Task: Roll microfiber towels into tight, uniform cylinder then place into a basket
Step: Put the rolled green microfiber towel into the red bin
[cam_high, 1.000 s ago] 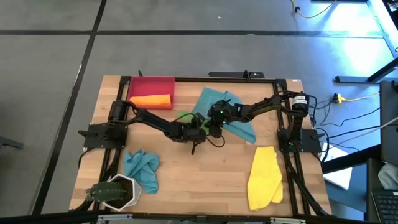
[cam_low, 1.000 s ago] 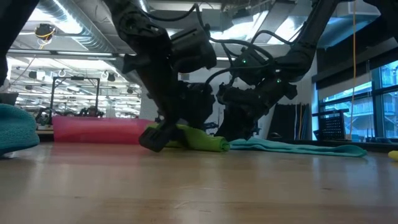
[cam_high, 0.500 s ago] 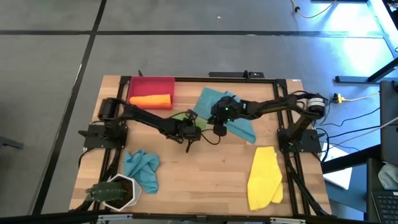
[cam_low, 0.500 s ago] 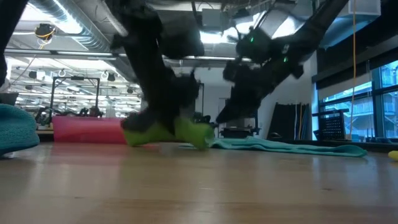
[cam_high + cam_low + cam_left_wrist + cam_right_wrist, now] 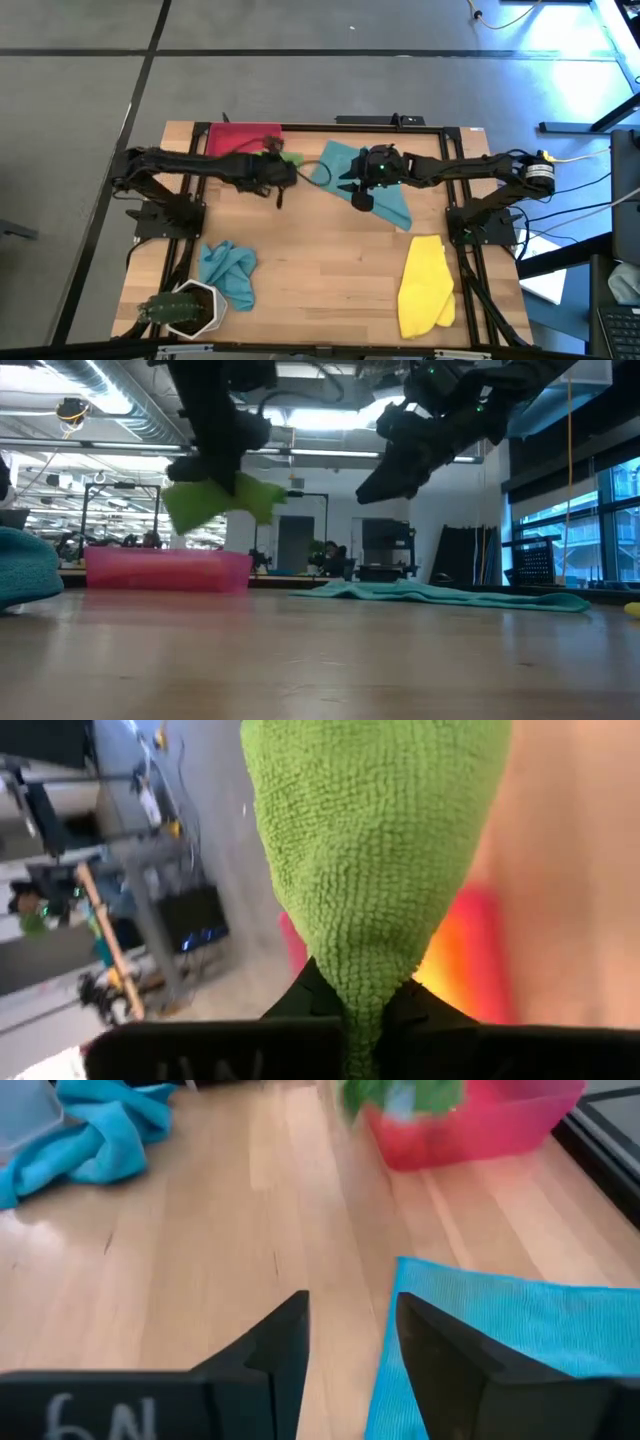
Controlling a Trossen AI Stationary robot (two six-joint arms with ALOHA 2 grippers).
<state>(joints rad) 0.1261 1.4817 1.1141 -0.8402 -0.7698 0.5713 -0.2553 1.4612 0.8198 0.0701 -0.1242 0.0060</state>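
Note:
My left gripper (image 5: 281,166) is shut on the green towel (image 5: 289,157), a bunched roll held in the air by the right end of the red basket (image 5: 236,134). In the low view the green towel (image 5: 214,501) hangs above the basket (image 5: 166,571). My right gripper (image 5: 361,196) stands open and raised over a teal towel (image 5: 385,200), which lies spread flat on the table at the far middle. It touches nothing. An orange blur (image 5: 455,955) shows in the basket. My left gripper pinches the green towel between its two fingers at a narrowed, bunched part (image 5: 364,1008). The fingers slant down, coming from the table's left. The towel is lifted clear of the table and bulges out beyond the fingers, drooping on both sides of them (image 5: 262,500).
A crumpled teal towel (image 5: 229,272) lies at the near left beside a white plant pot (image 5: 186,308). A yellow towel (image 5: 425,284) lies at the near right. Bare wood shows in the middle of the table (image 5: 320,260).
My left gripper has taken the green roll off the table's middle, lifted it clear and carried it up and toward the far left, to the basket; the roll now droops at both ends. My right gripper has risen from the roll and hangs above the teal towel.

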